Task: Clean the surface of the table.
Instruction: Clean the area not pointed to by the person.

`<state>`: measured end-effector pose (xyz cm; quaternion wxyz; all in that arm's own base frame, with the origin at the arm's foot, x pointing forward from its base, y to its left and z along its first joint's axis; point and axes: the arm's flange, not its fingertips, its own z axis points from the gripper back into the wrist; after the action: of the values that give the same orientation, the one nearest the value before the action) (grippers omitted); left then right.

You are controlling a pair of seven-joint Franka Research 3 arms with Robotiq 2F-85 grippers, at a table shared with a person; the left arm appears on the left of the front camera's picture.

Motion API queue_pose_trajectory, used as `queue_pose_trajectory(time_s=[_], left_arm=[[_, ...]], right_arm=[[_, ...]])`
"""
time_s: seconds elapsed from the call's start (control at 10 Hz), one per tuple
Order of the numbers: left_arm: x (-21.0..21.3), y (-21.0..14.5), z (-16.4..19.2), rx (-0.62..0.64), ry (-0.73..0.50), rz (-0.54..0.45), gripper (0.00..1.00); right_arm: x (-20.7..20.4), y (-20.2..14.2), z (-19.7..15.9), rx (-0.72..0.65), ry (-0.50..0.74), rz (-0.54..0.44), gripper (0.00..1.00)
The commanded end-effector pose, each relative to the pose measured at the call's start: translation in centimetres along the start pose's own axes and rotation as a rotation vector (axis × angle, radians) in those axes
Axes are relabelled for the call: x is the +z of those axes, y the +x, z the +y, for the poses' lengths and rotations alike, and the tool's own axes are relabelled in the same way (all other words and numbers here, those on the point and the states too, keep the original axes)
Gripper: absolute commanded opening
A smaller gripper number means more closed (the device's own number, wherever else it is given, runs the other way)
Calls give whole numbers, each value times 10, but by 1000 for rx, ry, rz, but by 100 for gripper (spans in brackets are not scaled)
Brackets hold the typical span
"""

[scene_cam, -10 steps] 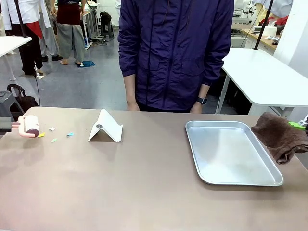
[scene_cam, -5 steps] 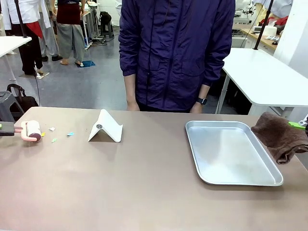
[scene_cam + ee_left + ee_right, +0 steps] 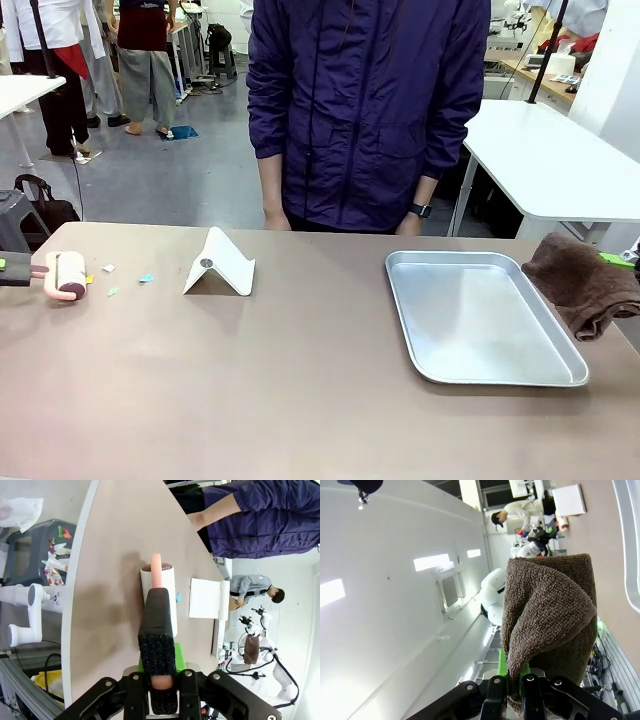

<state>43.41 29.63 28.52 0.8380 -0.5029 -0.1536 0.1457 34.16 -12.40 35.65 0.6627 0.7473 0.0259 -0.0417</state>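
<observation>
The desk (image 3: 300,400) stretches wide across the room in front of me, with a person standing at its far side. At its left end the left fingers (image 3: 157,640) are clamped on the pink handle of a lint roller (image 3: 68,274). It sits low over the top, and I can't tell whether it touches. A few paper scraps (image 3: 108,268) lie just beside the roller.

I'd worry that a fast or shallow pass would nudge those scraps along, or flick them off the near edge, rather than lift them. The handle is thin, so pressing down hard could twist it in the grip and tip the drum onto one end. A long sweep would also run into the white folded stand (image 3: 220,265) beyond the scraps and shove it across the top.

Over on the right, the right fingers (image 3: 506,676) are pinched shut on a brown cloth (image 3: 578,285). It hangs in loose folds beside the metal tray (image 3: 480,320). A trailing fold could catch the tray's rim and drag it, or the cloth could slip out if it bunches. The person's hands rest close to the far edge, so a wide wipe there might brush them.
</observation>
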Motion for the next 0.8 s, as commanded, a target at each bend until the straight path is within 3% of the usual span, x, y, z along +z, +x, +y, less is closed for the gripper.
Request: queue_pose_trajectory(time_s=[0.0, 0.5, 0.7], left_arm=[[-16, -8, 5, -45, 63, 59, 22], [-60, 12, -27, -81, 66, 215, 22], [-79, 21, -42, -80, 97, 234, 22]], right_arm=[[0, 0, 5, 4, 6, 11, 9], [0, 0, 5, 4, 6, 11, 9], [0, 0, 5, 4, 6, 11, 9]])
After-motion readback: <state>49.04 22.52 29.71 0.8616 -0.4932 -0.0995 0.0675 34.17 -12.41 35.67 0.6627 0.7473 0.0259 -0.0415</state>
